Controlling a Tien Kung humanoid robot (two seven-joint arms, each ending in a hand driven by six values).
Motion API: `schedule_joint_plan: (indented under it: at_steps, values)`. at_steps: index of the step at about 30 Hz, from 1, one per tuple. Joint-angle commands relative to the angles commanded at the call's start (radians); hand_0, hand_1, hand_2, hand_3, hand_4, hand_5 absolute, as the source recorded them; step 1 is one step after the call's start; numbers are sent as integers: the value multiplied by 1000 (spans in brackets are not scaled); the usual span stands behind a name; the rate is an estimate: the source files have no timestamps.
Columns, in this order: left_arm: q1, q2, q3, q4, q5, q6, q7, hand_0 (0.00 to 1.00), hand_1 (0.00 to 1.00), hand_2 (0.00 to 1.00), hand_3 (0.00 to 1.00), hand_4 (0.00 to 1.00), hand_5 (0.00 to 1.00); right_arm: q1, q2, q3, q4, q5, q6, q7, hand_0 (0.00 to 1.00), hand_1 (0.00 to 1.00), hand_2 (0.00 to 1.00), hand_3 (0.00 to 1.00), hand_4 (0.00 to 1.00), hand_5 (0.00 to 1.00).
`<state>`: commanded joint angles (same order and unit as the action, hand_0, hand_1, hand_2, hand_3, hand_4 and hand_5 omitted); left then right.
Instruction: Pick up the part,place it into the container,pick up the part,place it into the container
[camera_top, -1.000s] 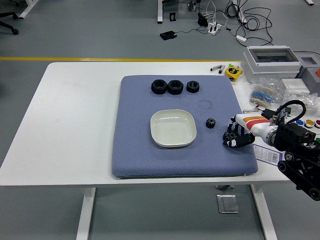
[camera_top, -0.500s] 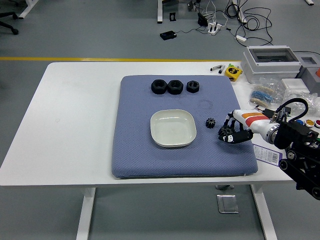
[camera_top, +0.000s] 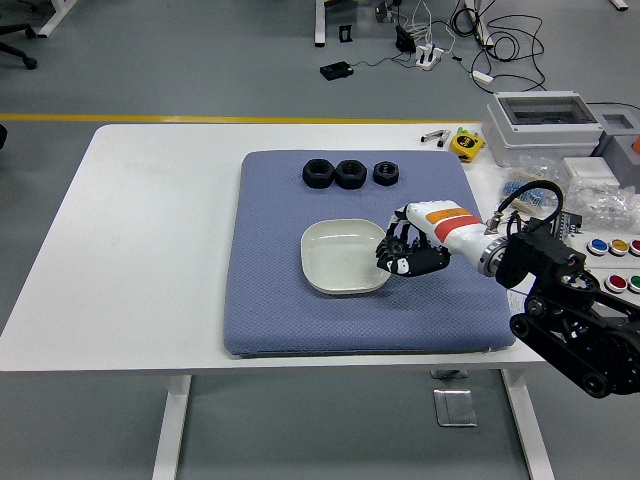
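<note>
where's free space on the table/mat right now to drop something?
Widest bare patch: the white table left of the blue mat. On the mat, its front strip below the white dish and its left side are bare. Crowded: the three black nuts along the mat's far edge, the right hand at the dish's right rim, and the clutter at the table's right end.

I see a mat (camera_top: 300, 310) lying on the tabletop (camera_top: 140, 250). A dish (camera_top: 340, 256) sits on the mat. Behind the dish, three nuts (camera_top: 351, 173) stand in a row on the mat. My right hand (camera_top: 404, 254) is at the dish's right edge. Far right of the dish, off the mat, a box (camera_top: 542, 125) sits on the tabletop.
</note>
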<state>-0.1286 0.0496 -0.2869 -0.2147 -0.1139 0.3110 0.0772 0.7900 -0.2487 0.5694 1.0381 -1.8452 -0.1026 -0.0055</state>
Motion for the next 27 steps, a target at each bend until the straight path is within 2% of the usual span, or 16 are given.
schedule_joint_plan:
  at_steps: [3,5,6,8,11,12,17,18,20,24,27]
  values:
    - [-2,1,4,0,-6,1,-2,526,554,694,604,589,590,30,40,-42,-29,-11,-13,-12,33,250,395,477,663,433]
    - [-4,2,10,-1,-13,2,-4,526,554,694,604,589,590,56,74,-79,-61,-28,-6,-35,33,250,395,477,663,433]
    - [-5,3,12,-1,-15,2,-4,523,548,694,604,590,591,62,83,-87,-69,-33,1,-43,210,418,524,656,822,367]
    - [-7,3,18,-2,-21,3,-6,523,548,694,604,590,591,83,115,-116,-106,-58,23,-59,210,418,524,656,822,367]
    - [-10,4,23,-3,-25,4,-7,523,548,694,604,590,591,105,148,-140,-148,-79,9,-59,210,418,524,656,822,367]
    - [-11,5,25,-3,-27,4,-8,521,546,695,604,592,590,111,158,-145,-161,-89,-2,-56,434,612,787,998,998,381]
    - [-14,6,27,-4,-28,6,-10,521,546,695,604,592,590,129,182,-144,-175,-129,-46,-42,434,612,787,998,998,381]
    - [-14,7,26,-4,-26,6,-9,516,542,697,603,592,590,132,186,-141,-178,-136,-52,-39,489,651,867,998,998,340]
    - [-15,7,24,-4,-21,6,-7,516,542,697,603,592,590,136,188,-130,-176,-141,-57,-32,489,651,867,998,998,340]
    - [-13,8,23,-3,-19,6,-7,512,539,696,604,592,588,135,171,-104,-158,-138,-77,-23,476,640,846,998,998,338]
    - [-12,8,28,-3,-28,6,-10,512,539,696,604,592,588,138,150,-70,-157,-129,-115,-27,476,640,846,998,998,338]
